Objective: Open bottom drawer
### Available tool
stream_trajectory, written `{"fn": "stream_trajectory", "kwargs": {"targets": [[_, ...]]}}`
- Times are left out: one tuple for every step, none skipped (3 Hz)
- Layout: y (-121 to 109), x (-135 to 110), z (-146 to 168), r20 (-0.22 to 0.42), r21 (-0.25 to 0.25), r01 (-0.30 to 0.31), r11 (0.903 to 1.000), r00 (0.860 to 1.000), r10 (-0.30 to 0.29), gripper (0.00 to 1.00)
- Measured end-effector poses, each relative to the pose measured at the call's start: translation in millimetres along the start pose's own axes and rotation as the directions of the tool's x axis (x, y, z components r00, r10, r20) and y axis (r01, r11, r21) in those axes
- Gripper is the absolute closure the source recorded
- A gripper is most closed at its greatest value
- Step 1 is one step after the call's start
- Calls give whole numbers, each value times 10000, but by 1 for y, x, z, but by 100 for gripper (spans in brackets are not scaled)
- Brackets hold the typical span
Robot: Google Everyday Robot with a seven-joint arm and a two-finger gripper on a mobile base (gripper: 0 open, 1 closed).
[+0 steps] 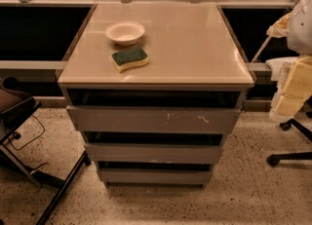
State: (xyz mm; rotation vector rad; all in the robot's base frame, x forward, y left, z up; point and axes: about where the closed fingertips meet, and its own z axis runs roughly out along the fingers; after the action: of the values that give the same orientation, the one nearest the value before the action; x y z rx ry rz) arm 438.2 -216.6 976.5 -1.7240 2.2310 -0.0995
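A grey three-drawer cabinet (73, 80) stands on a speckled floor (253, 195). The bottom drawer (155, 176) sits at 6 o'clock from the middle of the frame, the lowest of the stack and just above the floor. Its front is a plain, flat grey strip with no handle and no marks, and it looks the narrowest and shortest of the three. A dark band runs along its top edge, and nothing of its inside shows. Directly at 12 o'clock from it is the middle drawer (153, 153), which has a faint pale chip on its lower edge. Above that is the top drawer (153, 120), the widest front, flecked with white scratches. On the beige top, a white bowl (125, 32) rests at 12 o'clock from a green-and-yellow sponge (129, 58), close by but apart. A black chair (14, 107) stands at 9 o'clock. The right gripper is at the right edge of the camera view, spread fully open.
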Motion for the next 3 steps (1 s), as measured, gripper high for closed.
{"fn": "stream_trajectory", "kwargs": {"targets": [[0,0,0,0,0,0,10000,10000,0,0],[13,0,15,379,-17,79,10000,9992,-78,0],[52,-17,50,1575,-208,323,9993,9871,-286,0]]}}
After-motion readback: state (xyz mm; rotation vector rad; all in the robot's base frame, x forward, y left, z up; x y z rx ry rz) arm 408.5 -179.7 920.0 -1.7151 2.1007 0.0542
